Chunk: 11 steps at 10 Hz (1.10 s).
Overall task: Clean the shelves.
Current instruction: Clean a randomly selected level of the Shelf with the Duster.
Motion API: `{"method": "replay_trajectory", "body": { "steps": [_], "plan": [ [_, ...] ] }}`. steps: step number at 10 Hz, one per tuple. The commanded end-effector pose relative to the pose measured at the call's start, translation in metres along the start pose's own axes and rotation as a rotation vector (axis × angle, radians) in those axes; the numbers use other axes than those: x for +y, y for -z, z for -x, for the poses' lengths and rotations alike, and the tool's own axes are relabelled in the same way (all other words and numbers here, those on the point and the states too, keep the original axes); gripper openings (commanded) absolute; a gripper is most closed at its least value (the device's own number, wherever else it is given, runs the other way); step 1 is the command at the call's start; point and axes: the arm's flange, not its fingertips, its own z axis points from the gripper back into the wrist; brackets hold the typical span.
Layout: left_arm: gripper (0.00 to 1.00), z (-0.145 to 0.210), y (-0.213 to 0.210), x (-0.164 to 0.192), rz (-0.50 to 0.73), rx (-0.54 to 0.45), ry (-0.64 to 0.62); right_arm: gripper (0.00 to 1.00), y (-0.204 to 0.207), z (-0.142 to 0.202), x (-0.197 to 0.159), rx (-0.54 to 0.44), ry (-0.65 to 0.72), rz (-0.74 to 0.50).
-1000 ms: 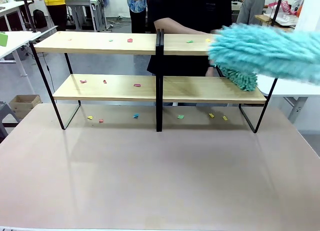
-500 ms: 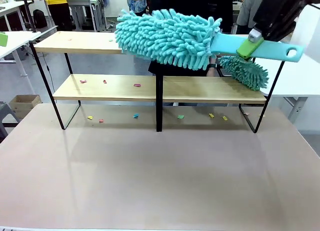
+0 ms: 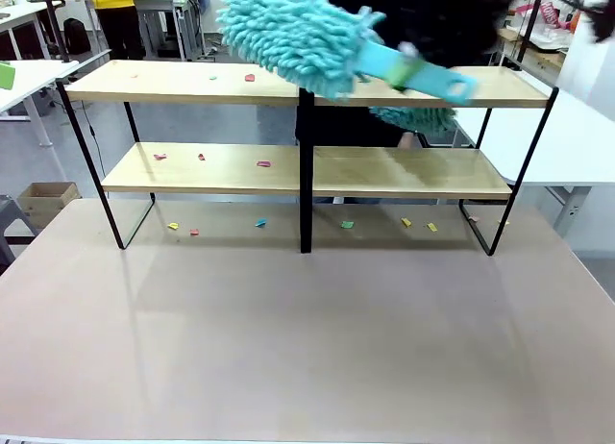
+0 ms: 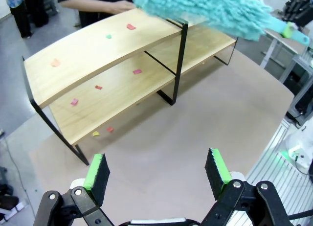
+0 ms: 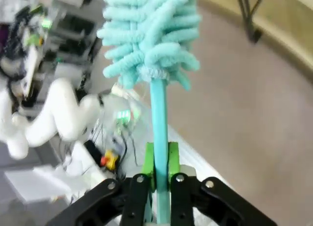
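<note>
The shelves [image 3: 183,83] stand across the far half of the table, two tiers of light wood in a black frame, also seen from the left in the left wrist view [image 4: 88,55]. Small coloured scraps [image 3: 250,78] lie on the boards. My right gripper [image 3: 402,71] is shut on the handle of a fluffy teal duster [image 3: 288,31], whose head hovers blurred over the top shelf near the central post. The right wrist view shows the pads [image 5: 148,160] clamping that handle [image 5: 159,113]. My left gripper [image 4: 157,169] hangs open above the table's left end, holding nothing.
A person in black stands behind the shelves with a second teal duster [image 3: 415,118] between the tiers on the right. More scraps [image 3: 347,224] lie on the tabletop under the shelves. The near tabletop [image 3: 307,338] is bare. White side tables [image 3: 577,146] flank the scene.
My right gripper has swept the duster leftward along the top shelf, from its right end to past the central post, and tilted the head upward. The person's duster shifted left.
</note>
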Motion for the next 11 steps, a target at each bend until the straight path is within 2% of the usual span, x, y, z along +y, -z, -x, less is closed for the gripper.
{"method": "replay_trajectory", "body": {
  "steps": [1, 2, 4, 6, 8, 11],
  "plan": [
    [1.0, 0.0, 0.0, 0.0, -0.002, 0.001, 0.0, 0.13, 0.035, -0.05, 0.022, -0.056, 0.078, 0.154],
    [1.0, 0.0, 0.0, 0.0, -0.002, 0.001, 0.0, 0.13, 0.052, -0.063, 0.025, -0.047, 0.179, 0.21],
    [1.0, 0.0, 0.0, 0.0, -0.002, 0.001, 0.0, 0.13, 0.079, -0.08, 0.037, -0.102, 0.208, 0.307],
    [1.0, 0.0, 0.0, 0.0, -0.002, 0.001, 0.0, 0.13, 0.097, -0.093, 0.041, -0.076, 0.242, 0.369],
    [1.0, 0.0, 0.0, 0.0, -0.002, 0.001, 0.0, 0.13, 0.115, -0.107, 0.042, -0.026, 0.239, 0.365],
    [1.0, 0.0, 0.0, 0.0, -0.002, 0.001, 0.0, 0.13, 0.169, -0.148, 0.064, 0.067, 0.168, 0.339]
  ]
}}
